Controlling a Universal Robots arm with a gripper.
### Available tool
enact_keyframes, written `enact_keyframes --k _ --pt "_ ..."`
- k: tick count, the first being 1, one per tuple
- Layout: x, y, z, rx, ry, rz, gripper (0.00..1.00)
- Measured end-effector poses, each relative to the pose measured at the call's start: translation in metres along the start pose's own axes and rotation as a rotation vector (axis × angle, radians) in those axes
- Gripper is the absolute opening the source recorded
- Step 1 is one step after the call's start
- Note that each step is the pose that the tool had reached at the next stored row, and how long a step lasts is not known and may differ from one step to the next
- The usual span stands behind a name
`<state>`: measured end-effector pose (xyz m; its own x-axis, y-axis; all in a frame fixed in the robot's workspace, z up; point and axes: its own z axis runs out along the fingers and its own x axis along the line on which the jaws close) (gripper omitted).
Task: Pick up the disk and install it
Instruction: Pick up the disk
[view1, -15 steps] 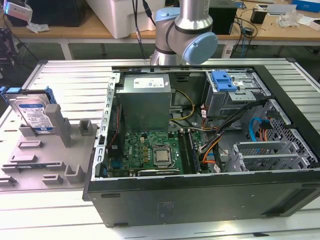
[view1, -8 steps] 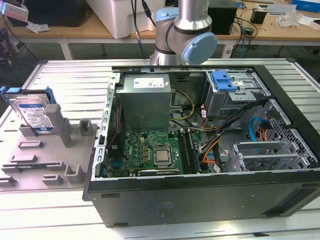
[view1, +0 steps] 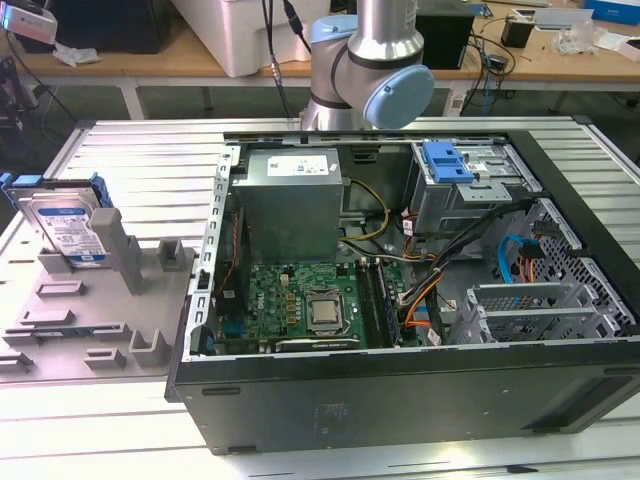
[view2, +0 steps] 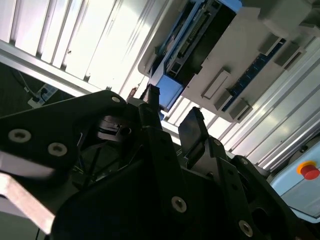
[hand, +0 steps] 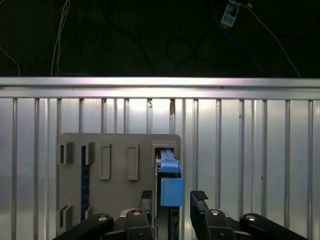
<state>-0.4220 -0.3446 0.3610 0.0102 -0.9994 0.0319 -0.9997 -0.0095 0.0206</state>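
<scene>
Silver disk (view1: 68, 228): upright in the grey holder (view1: 60, 322) on the counter (view1: 140, 160), exterior view's left.
Tool (hand: 173, 199): released, fingers (hand: 200, 200) apart, lined up above the disk's blue frame (hand: 171, 189) in the first wrist view.
Grasp: likely goes best centred, square, coming straight down on the frame.

Exterior view high above computer case (view1: 400, 395) and grey holder (view1: 100, 300); both wrist views past gripper (hand: 172, 194) onto holder.
</scene>
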Motion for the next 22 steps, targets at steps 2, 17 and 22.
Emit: enact_keyframes --k 2,17,22 --pt "0.0002 0.0000 0.0001 0.0001 0.0000 0.000 0.51" --pt "0.0010 -0.0037 0.0122 0.0000 -0.0004 0.000 0.51" --pt "0.0009 -0.0038 0.0172 0.0000 -0.0009 0.000 0.51"
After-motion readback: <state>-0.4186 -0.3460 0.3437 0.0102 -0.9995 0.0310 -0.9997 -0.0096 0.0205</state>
